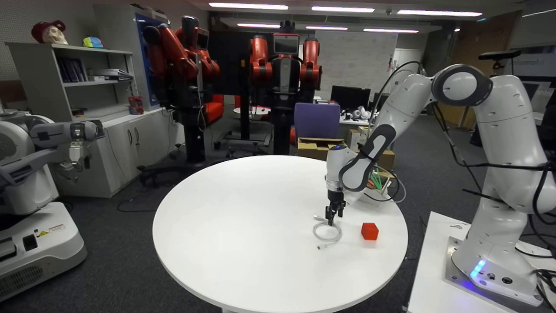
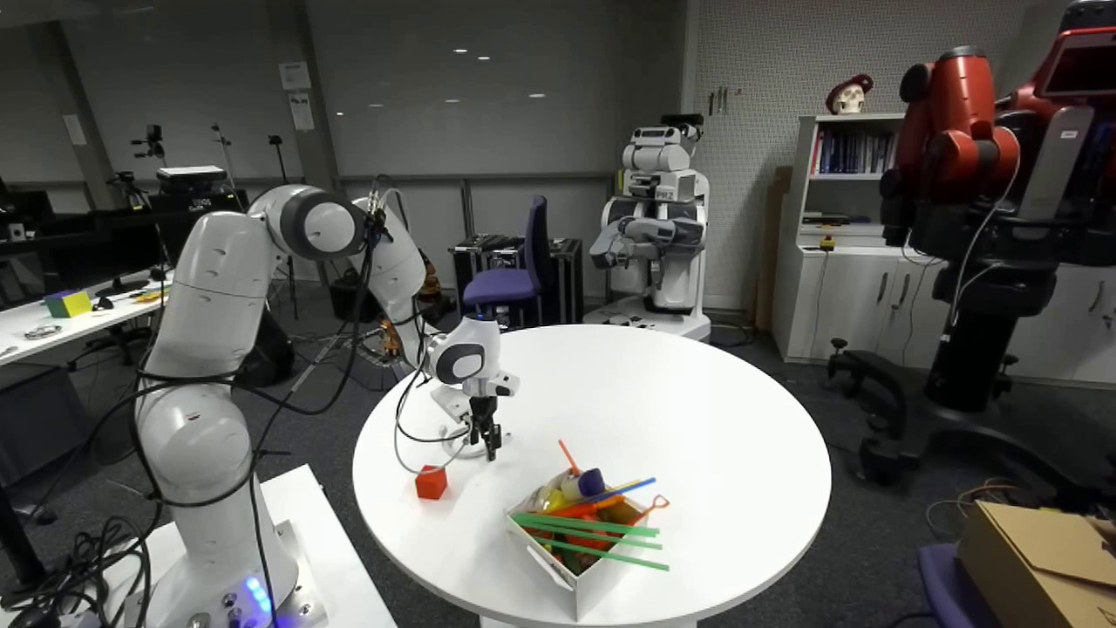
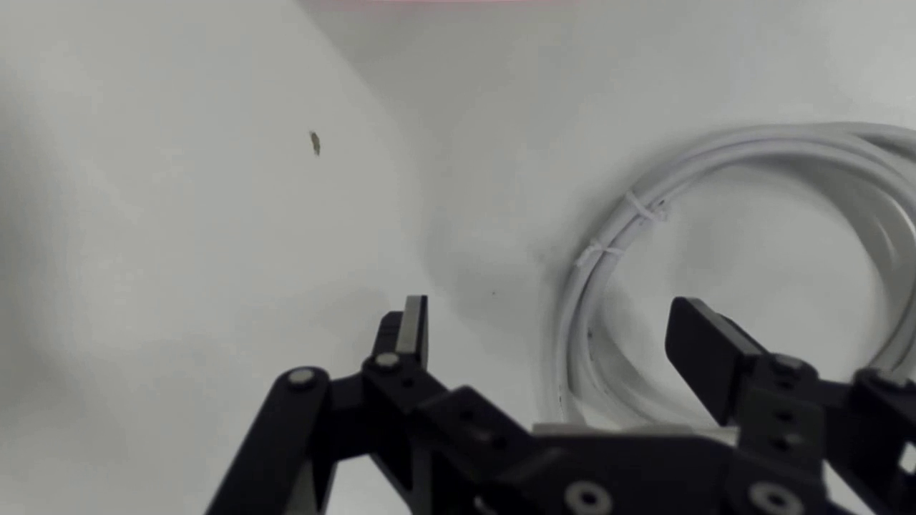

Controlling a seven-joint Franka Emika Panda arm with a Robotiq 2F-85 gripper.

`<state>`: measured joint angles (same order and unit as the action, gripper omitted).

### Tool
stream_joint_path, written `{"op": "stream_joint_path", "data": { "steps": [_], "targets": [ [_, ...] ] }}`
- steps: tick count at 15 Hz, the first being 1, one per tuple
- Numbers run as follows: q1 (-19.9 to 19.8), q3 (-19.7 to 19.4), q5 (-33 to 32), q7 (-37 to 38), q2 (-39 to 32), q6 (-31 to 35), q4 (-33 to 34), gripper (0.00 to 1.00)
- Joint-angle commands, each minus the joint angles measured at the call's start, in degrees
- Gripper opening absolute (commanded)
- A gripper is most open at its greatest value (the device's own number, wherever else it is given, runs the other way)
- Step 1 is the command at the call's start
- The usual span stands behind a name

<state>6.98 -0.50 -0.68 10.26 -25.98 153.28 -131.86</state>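
On the table (image 1: pixel 243 234), the cable (image 3: pixel 773 146) lies coiled near the cube (image 1: pixel 369 231); the gripper (image 3: pixel 549 311), jaws parted and empty, straddles the cable's edge; aligning seems in hand, next likely calling for a pinch.

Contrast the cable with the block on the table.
The cable is white; the block is red. The cable is coiled and tied; the block is a cube. In the wrist view, the open end effector straddles one side of the cable, not the block. Both rest on the white table.
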Motion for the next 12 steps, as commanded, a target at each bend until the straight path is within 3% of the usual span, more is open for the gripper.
{"op": "stream_joint_path", "data": {
  "steps": [1,4,5,7,12],
  "targets": [
    [2.36,-2.26,-2.8,3.24,-1.54,2.33,0.83,0.86],
    [3.56,-3.29,-3.77,4.36,-2.54,3.2,1.02,0.85],
    [3.82,-3.43,-3.8,4.49,-2.74,3.19,1.15,0.6],
    [4.14,-3.52,-3.81,4.39,-2.66,3.13,1.3,0.53],
    [4.63,-4.05,-4.28,4.57,-2.22,3.24,1.75,0.14]
  ]
}}
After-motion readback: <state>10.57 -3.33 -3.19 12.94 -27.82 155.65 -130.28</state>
